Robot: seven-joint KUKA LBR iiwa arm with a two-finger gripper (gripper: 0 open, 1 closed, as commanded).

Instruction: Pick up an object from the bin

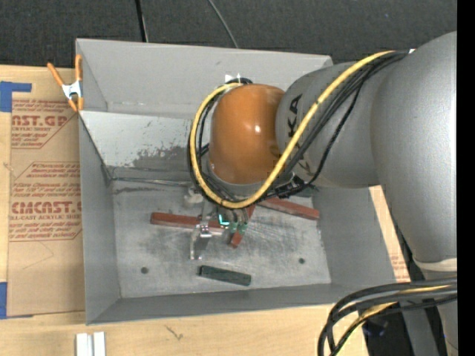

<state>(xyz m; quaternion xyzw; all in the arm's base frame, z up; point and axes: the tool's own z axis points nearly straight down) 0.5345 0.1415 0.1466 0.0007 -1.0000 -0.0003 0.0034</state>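
My gripper (217, 239) hangs below the orange wrist cover, low over the middle of the bin floor. Its fingers stand apart: a silvery one (199, 246) on the left; a red-brown stick slants beside the gripper on the right. A thin red-brown stick (174, 219) lies flat to the left, and its right end runs in under the gripper, level with the fingers. A short dark green bar (224, 275) lies on the floor just in front of the gripper, apart from it. I see nothing lifted between the fingers.
A third red-brown stick (295, 210) lies to the right, partly under the arm. The arm and its yellow-black cables cover the bin's right and back parts. The sloped left wall rises close by.
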